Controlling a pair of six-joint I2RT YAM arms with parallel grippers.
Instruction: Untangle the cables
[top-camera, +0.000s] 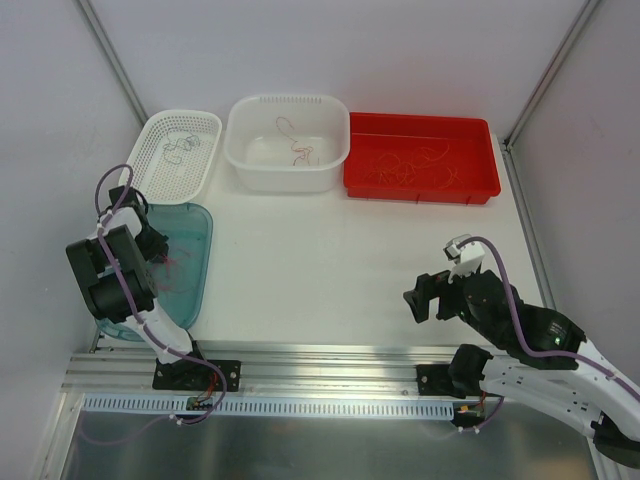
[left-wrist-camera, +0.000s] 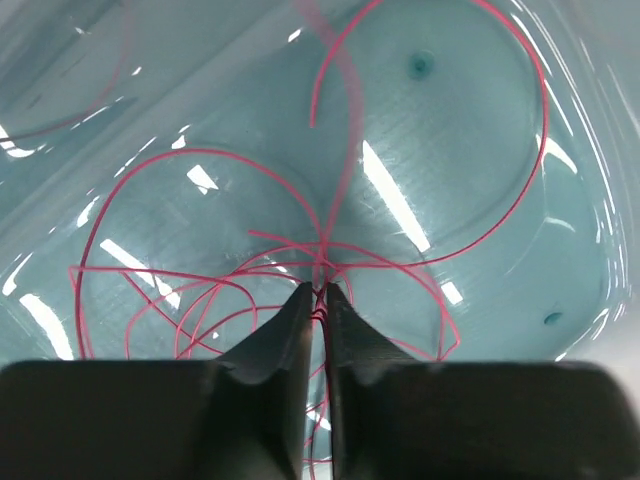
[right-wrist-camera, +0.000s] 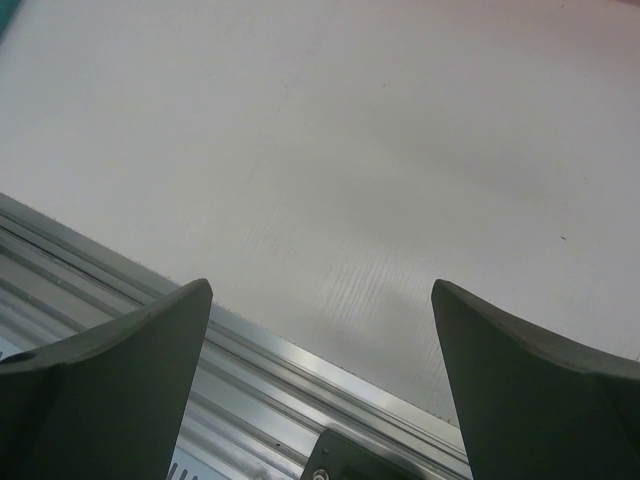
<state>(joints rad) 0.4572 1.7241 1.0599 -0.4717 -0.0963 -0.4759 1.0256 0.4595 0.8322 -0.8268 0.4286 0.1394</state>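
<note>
Across far edge of tabletop (top-camera: 320, 270), right to left: red tray (top-camera: 490, 186), white tub (top-camera: 242, 168), mesh basket (top-camera: 150, 178), each with a few thin strands inside. Nearer, at left edge: teal tray (top-camera: 200, 228), with the tangle of red-pink cables (left-wrist-camera: 325, 245) on its floor and left arm (top-camera: 120, 275) down in it. Right arm (top-camera: 520, 335) well apart, by the rail (top-camera: 320, 356). Right jaws spread wide over bare tabletop, nothing between them.

Left jaws: pinched almost fully together at the crossing of several loops, strands caught between the tips. Looks like a grip on the knot itself, probably more than one strand. Can't count them from the wrist view.

For the lift:
- Raise slow and straight up, watching for loops following.
- On a whole-bundle lift: set down, re-grip one outer loop away from the crossing, e.g. the big arc toward the tray's far side.
- Keep squeeze firm. Risk of thin wire slipping out of a flat pinch.
- Bring right jaws over to pin the remainder. One-armed pull likely just drags the knot.
- Keep tips off the glossy tray floor. Risk of tray sliding.
- No yanking: tightens the crossing.
</note>
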